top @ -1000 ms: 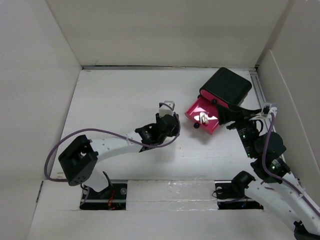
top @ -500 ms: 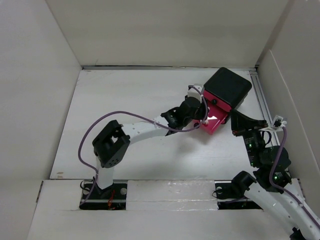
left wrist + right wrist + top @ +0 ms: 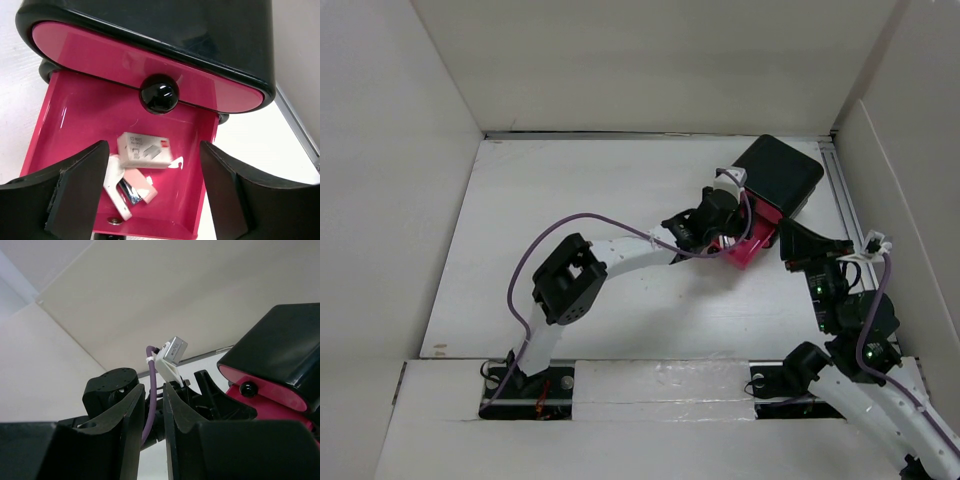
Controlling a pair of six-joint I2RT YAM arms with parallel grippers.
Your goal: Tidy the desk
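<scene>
Two arms share the white worktop (image 3: 550,220). The left gripper (image 3: 152,192) hangs with jaws open and empty over the pulled-out pink drawer (image 3: 75,125), having just let go of a small box (image 3: 145,151) into it. The right gripper (image 3: 154,417) waits nearby, jaws nearly closed, empty.

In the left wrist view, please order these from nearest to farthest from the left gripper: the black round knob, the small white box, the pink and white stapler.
Measured from the left gripper:
1. Pink and white stapler, low in the open pink drawer, between the fingers.
2. Small white box, just beyond it, mid-drawer.
3. Black round knob, farthest, on the closed drawer front above.
</scene>
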